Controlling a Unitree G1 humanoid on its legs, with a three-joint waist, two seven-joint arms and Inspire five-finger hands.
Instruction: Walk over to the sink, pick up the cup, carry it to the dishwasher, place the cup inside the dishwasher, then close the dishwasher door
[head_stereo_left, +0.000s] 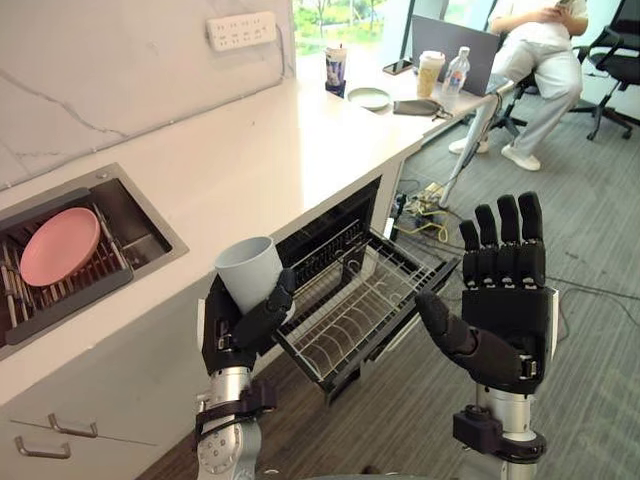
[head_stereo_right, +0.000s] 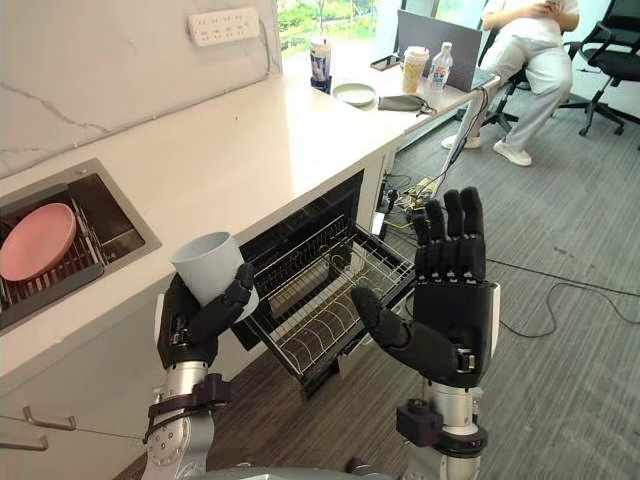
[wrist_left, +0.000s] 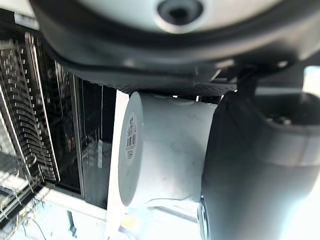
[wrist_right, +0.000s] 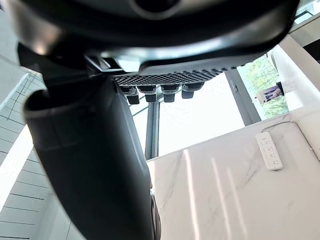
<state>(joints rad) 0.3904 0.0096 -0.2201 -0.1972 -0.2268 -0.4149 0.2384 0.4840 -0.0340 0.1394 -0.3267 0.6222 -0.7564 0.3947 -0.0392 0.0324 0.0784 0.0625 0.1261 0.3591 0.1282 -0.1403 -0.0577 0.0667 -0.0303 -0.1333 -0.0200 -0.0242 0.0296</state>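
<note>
My left hand (head_stereo_left: 240, 335) is shut on a pale grey-white cup (head_stereo_left: 250, 272), held upright in front of the counter, left of the open dishwasher. The same cup (wrist_left: 165, 150) lies against the palm in the left wrist view, its base showing a small label. The dishwasher's wire rack (head_stereo_left: 365, 300) is pulled out over the lowered door, just right of the cup. My right hand (head_stereo_left: 505, 310) is raised with fingers straight, palm facing left, to the right of the rack and holding nothing. The sink (head_stereo_left: 130, 215) lies at the left in the counter.
A pink plate (head_stereo_left: 60, 245) rests on the sink's rack. The white counter (head_stereo_left: 300, 140) carries cups, a bottle, a small plate and a laptop at its far end. A seated person (head_stereo_left: 545, 50) and office chairs are at the far right. Cables lie on the floor (head_stereo_left: 590, 250).
</note>
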